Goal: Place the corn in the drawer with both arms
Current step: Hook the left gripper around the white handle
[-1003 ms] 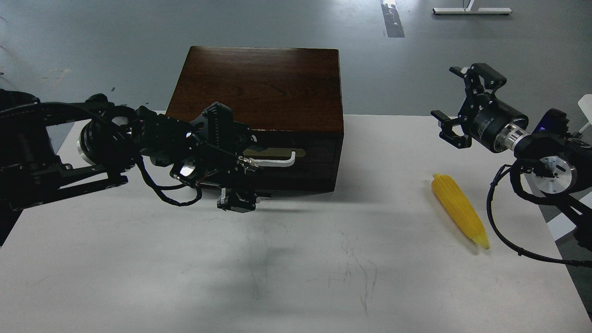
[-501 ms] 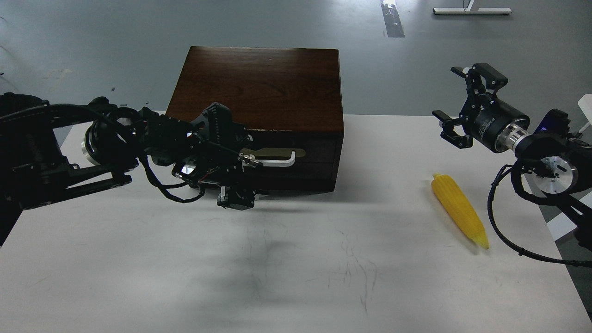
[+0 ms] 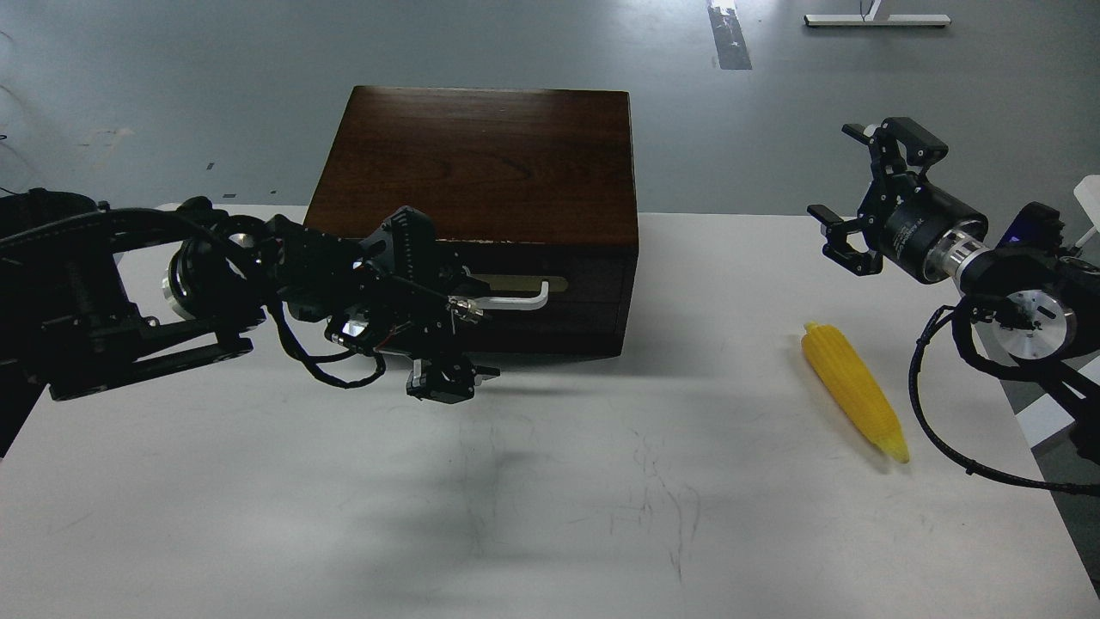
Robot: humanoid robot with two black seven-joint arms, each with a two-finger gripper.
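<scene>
The corn (image 3: 851, 389) lies on the white table at the right, tip pointing toward me. The dark brown box (image 3: 481, 159) stands at the back centre, and its drawer (image 3: 589, 292) is shut, with the white bar handle (image 3: 511, 300) on its brass plate. My left gripper (image 3: 464, 314) is open at the left end of the handle, one finger above and one finger (image 3: 443, 381) below it; I cannot tell whether it touches the handle. My right gripper (image 3: 832, 170) is open and empty, in the air behind and above the corn.
The table's right edge (image 3: 1044, 481) runs close to the corn. A black cable (image 3: 924, 404) loops down from my right arm beside the corn. Grey floor lies behind the box.
My left arm has shifted slightly to the right and down at the handle. My right gripper has drifted slightly right. The corn and drawer have not moved.
</scene>
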